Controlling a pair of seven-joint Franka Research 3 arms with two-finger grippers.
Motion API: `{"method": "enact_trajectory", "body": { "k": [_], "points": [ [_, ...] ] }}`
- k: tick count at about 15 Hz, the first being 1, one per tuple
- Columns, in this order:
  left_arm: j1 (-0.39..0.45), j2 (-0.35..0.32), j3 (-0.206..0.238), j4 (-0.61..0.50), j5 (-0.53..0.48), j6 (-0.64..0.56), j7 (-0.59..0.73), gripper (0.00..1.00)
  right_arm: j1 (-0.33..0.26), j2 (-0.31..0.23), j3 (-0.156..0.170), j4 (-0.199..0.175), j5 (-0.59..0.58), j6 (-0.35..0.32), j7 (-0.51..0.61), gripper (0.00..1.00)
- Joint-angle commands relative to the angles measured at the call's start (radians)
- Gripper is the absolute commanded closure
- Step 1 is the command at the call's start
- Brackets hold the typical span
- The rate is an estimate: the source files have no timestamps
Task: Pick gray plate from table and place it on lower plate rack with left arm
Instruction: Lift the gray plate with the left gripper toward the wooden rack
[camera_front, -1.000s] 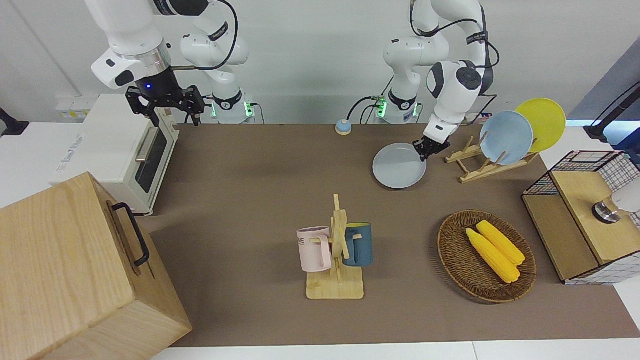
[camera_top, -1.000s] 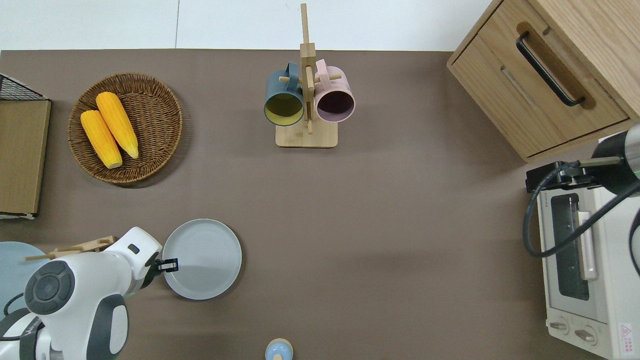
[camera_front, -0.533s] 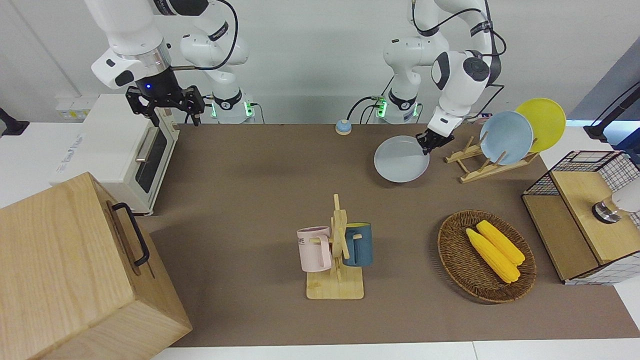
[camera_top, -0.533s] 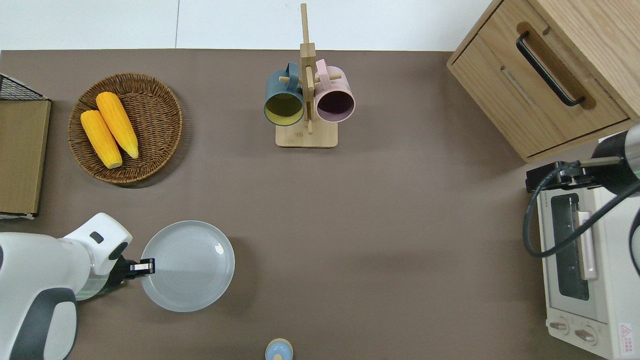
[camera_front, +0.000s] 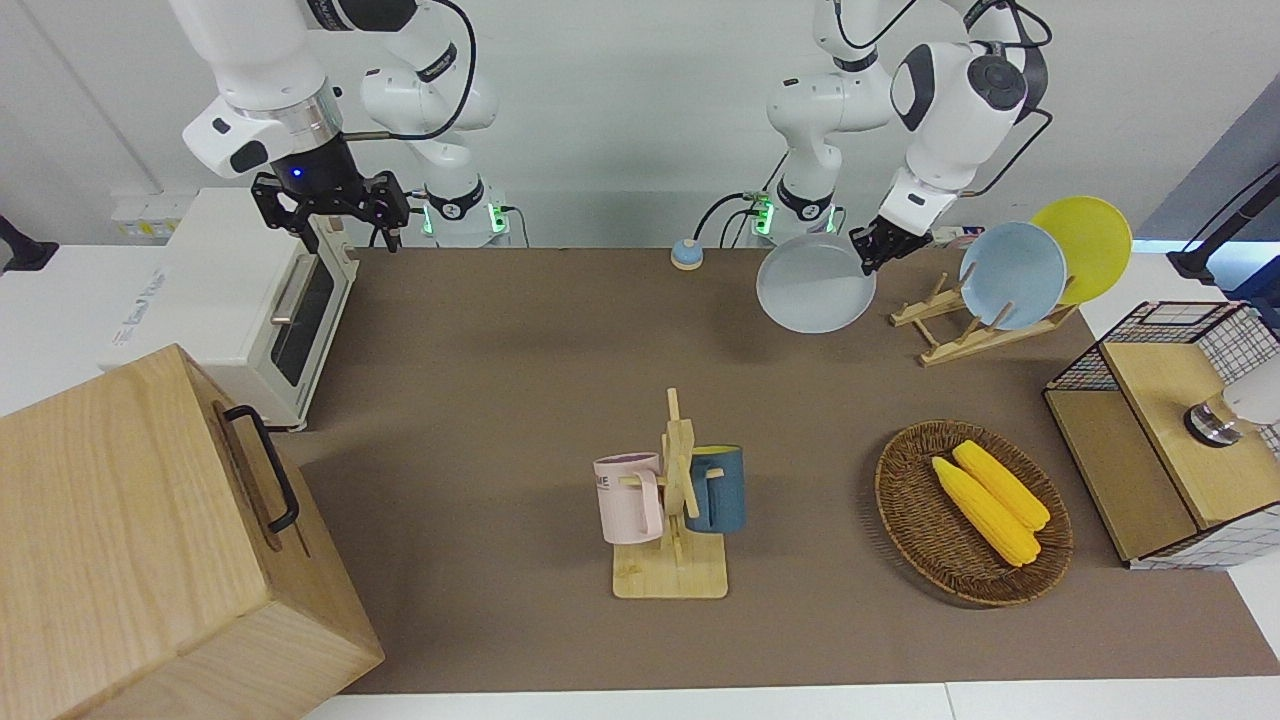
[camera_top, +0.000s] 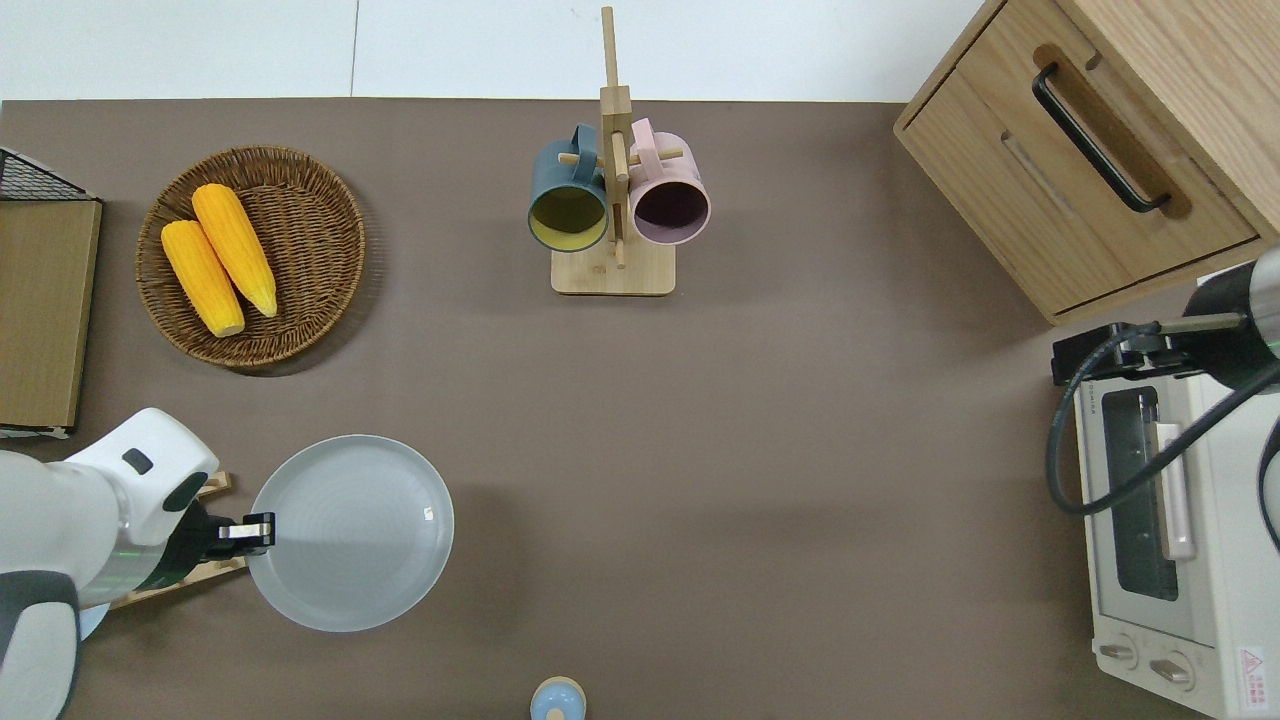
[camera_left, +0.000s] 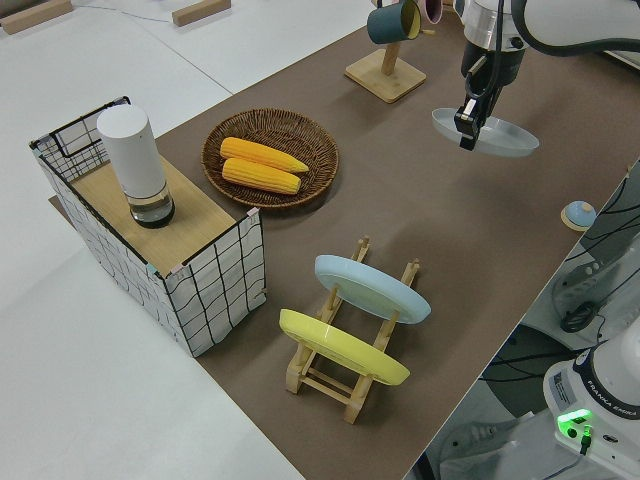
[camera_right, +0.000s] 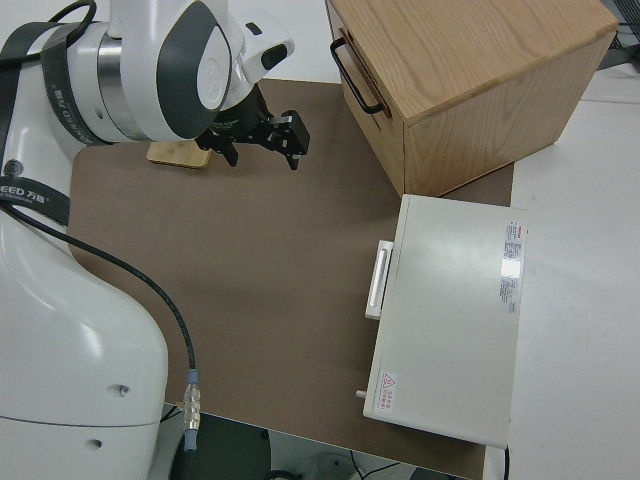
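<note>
My left gripper (camera_front: 868, 250) is shut on the rim of the gray plate (camera_front: 815, 283) and holds it roughly level in the air. In the overhead view the left gripper (camera_top: 262, 530) and gray plate (camera_top: 350, 532) are over the brown table (camera_top: 700, 450), just beside the lower plate rack (camera_top: 205, 486). The rack (camera_front: 950, 330) holds a light blue plate (camera_front: 1012, 275) and a yellow plate (camera_front: 1085, 245); its slots toward the gray plate are free (camera_left: 385, 285). The right arm is parked, its gripper (camera_front: 330, 215) open.
A wooden mug stand (camera_front: 670, 500) with a pink and a blue mug stands mid-table. A wicker basket (camera_front: 900, 500) holds two corn cobs. A wire basket (camera_front: 1180, 430), a toaster oven (camera_front: 240, 300), a wooden drawer box (camera_front: 140, 540) and a small bell (camera_front: 686, 254) stand around.
The left gripper has lifted the gray plate off the table and carried it up and toward the rack at the left arm's end. The right arm has not moved.
</note>
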Motion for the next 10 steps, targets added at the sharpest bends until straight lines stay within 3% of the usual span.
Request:
{"method": "enact_trajectory", "body": {
  "k": [1, 8, 10],
  "points": [
    [0.002, 0.015, -0.010, 0.099, 0.116, -0.113, -0.009, 1.00, 0.007, 0.000, -0.006, 0.006, 0.003, -0.001, 0.004, 0.017],
    [-0.015, 0.015, -0.039, 0.133, 0.407, -0.196, -0.012, 1.00, 0.007, 0.000, -0.006, 0.006, 0.003, -0.001, 0.004, 0.017],
    [-0.012, 0.017, -0.069, 0.132, 0.485, -0.219, -0.016, 1.00, 0.007, 0.000, -0.006, 0.006, 0.003, -0.001, 0.004, 0.017]
  ]
}}
